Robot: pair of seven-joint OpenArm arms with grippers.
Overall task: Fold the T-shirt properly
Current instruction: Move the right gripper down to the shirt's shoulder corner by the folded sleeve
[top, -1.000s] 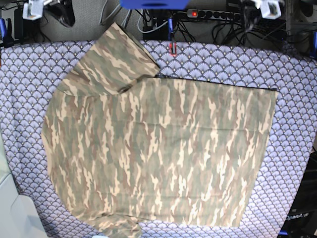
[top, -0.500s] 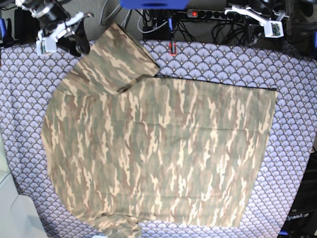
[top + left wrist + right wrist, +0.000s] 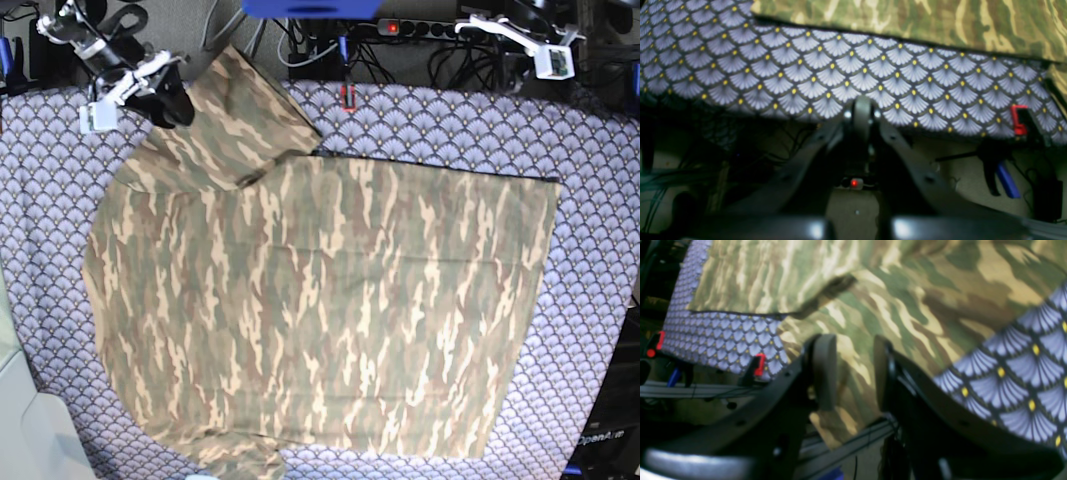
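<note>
The camouflage T-shirt (image 3: pixel 320 300) lies spread flat on the purple scallop-patterned tablecloth (image 3: pixel 590 180), with one sleeve (image 3: pixel 235 120) pointing to the back left. My right gripper (image 3: pixel 172 103) hovers at that sleeve's outer edge. In the right wrist view it (image 3: pixel 853 370) stands open, with the sleeve cloth (image 3: pixel 893 306) showing past the gap and nothing clamped. My left gripper (image 3: pixel 478 22) hangs behind the table's back edge at the top right. In the left wrist view it (image 3: pixel 862 111) is shut and empty, with the T-shirt's (image 3: pixel 907 20) side edge beyond a strip of tablecloth.
Red clamps (image 3: pixel 348 97) (image 3: pixel 1018 120) grip the tablecloth's back edge. Behind the table are a power strip (image 3: pixel 430 28) and tangled cables. A pale white object (image 3: pixel 25 420) sits at the front left corner.
My right arm has come in from the back left corner toward the sleeve and its jaws have opened. The left arm has barely moved at the top right, still shut.
</note>
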